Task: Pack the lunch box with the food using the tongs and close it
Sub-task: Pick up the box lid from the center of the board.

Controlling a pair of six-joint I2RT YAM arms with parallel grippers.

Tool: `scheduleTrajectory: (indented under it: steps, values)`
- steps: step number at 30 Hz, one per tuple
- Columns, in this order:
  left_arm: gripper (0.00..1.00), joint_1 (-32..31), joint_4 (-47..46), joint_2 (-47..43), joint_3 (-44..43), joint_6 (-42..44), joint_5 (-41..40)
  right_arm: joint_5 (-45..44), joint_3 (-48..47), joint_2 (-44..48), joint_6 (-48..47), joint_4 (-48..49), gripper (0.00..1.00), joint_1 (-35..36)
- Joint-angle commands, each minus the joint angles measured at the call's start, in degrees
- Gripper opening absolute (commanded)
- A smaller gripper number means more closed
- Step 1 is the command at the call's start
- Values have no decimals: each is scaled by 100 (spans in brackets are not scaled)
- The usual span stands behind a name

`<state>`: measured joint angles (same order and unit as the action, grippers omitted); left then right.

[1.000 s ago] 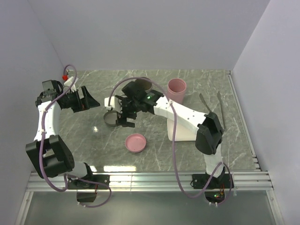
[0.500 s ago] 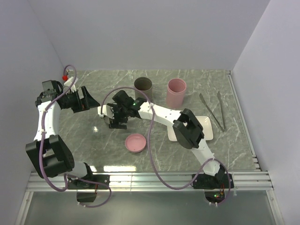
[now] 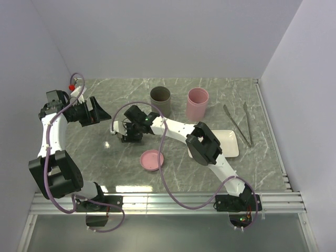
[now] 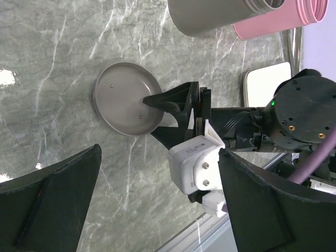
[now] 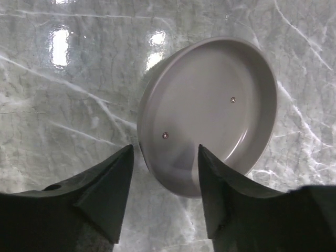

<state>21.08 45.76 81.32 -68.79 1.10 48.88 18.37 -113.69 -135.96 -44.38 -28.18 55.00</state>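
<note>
Since a second ago the right arm is stretching farther left across the table (image 3: 262, 173). Its elbow, which was hanging over the right part of the white tray (image 3: 231, 143), is now hanging over the tray's left edge. The grey cup (image 3: 160, 98) at the far side is now showing in full, whereas a second ago the wrist was covering part of it.

The right pincer (image 3: 127, 136) is now sitting directly over the grey dish (image 5: 210, 115). That dish was lying in plain view just left of the pincer a second ago, and in the top view it is now almost wholly hidden beneath the wrist. In the right wrist view the two fingers (image 5: 105, 194) are standing partly apart, with the near rim of the dish lying in the gap between them. Whether either finger is touching the rim I cannot tell. The dish is resting flat on the table, hollow side up.

The left arm is keeping its place at the left. Its left pincer (image 3: 98, 113) is spread wide, gripping nothing and facing right towards the dish.

The tongs (image 3: 235, 125) are lying unmoved on the right of the table, just right of the white tray, with the joined end nearer and the two arms spreading towards the far side. The pink cup (image 3: 198, 101) is standing just right of the grey cup. The pink dish (image 3: 152, 159) is lying nearer than the right pincer. Both are staying where they were.
</note>
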Motion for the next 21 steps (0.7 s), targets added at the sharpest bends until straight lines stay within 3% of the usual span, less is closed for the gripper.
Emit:
scheduleTrajectory:
  steps: [1, 3, 14, 17, 18, 21]
  values:
    - [99, 45, -32, -2, -196, 109, 227, -27, -206, 0, 52, 120, 58, 46]
    - [99, 45, -41, 15, -196, 136, 227, -9, -224, -18, 105, 76, 50, 54]
    - [99, 63, -111, -28, -257, 153, 271, 167, -382, -106, 193, -319, 24, 54]
    - [99, 63, -102, -20, -310, 162, 332, 184, -338, -89, 211, -310, 11, 63]
    - [99, 63, -85, -28, -336, 179, 350, 193, -329, -45, 271, -319, 2, 63]
    - [99, 89, -67, -72, -345, 224, 446, 263, -285, 209, 499, -284, 0, 54]
